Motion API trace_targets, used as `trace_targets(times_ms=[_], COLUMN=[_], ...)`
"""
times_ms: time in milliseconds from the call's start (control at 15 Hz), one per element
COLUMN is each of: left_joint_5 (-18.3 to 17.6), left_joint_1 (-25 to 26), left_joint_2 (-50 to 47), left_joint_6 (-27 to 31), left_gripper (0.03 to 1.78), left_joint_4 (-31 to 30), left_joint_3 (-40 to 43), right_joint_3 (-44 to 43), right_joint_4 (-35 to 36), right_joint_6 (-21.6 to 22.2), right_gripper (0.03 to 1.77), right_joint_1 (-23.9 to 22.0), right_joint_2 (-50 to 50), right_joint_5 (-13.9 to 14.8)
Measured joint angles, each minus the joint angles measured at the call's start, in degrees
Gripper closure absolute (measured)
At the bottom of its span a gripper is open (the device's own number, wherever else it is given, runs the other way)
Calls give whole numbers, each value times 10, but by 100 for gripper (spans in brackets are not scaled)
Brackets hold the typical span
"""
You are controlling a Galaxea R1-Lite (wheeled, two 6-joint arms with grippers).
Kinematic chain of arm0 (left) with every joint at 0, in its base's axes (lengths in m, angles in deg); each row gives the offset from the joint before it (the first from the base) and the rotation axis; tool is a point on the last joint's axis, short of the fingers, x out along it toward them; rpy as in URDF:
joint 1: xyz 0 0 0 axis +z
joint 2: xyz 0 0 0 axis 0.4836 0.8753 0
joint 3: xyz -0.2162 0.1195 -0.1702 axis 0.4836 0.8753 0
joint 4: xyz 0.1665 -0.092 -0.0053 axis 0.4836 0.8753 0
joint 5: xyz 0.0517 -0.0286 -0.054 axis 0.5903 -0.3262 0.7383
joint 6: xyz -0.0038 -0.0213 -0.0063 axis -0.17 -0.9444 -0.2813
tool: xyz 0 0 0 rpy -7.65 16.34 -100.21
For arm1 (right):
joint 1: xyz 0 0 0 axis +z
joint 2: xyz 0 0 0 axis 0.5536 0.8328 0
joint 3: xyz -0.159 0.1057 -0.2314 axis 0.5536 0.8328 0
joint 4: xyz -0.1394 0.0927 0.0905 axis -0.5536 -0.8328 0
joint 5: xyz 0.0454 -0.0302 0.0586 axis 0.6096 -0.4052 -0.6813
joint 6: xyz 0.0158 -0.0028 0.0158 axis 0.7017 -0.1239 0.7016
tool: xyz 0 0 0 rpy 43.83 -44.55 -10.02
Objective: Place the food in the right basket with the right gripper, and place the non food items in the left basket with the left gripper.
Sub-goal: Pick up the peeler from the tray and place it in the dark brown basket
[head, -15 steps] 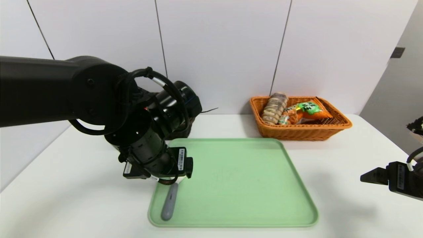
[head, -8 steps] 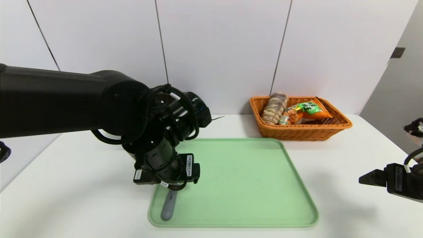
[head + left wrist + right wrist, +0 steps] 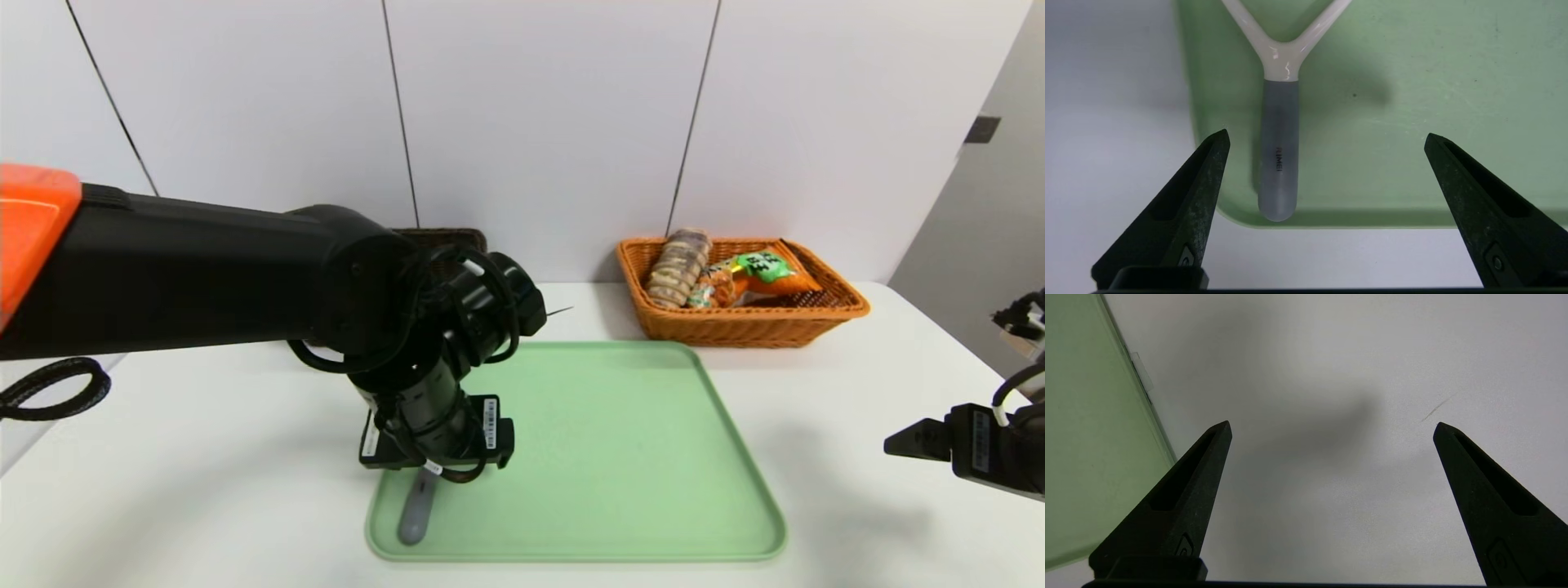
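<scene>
The white peeler with a smooth grey handle (image 3: pixel 1278 151) was seen lying on the pale green rectangular tray with rounded corners (image 3: pixel 612 457), near the tray's left edge. The rounded end of the handle was pointed towards the tray's front left corner, and the white fork of the head was spread away from it. In the head view the peeler's head was hidden by the black left gripper (image 3: pixel 1327 130), which was held above the left part of the tray. Its fingers were spread wide apart, with nothing gripped between them; the peeler was seen below.

The black right gripper (image 3: pixel 1333 422) was held above the white counter (image 3: pixel 833 506), to the right of the tray. Its fingers were also wide open, and nothing was held.

Behind the tray, towards the right, the orange-tan woven wicker basket with flared sides (image 3: pixel 751 331) was set on the counter. In it the long beige-and-purple striped sliced loaf (image 3: pixel 680 268) was leaned at the basket's left end, and the orange snack bag with a green label (image 3: pixel 771 272) was placed to the right of the loaf.

The dark brown woven wicker basket (image 3: pixel 441 237) was mostly hidden behind the left arm, so its contents could not be told.
</scene>
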Motion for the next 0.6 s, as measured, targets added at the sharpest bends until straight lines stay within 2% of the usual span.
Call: trace_targets(times_ms=[600], left_joint_5=[-2], left_joint_1=[1], left_joint_2=[34], left_joint_6=[0], left_gripper=[12], left_joint_4=[-1], left_joint_3=[-5], right_joint_3=[1], right_joint_4=[0], right_joint_6=[0], right_gripper=[9], right_joint_1=[0], right_joint_2=[5], right_joint_5=[-2])
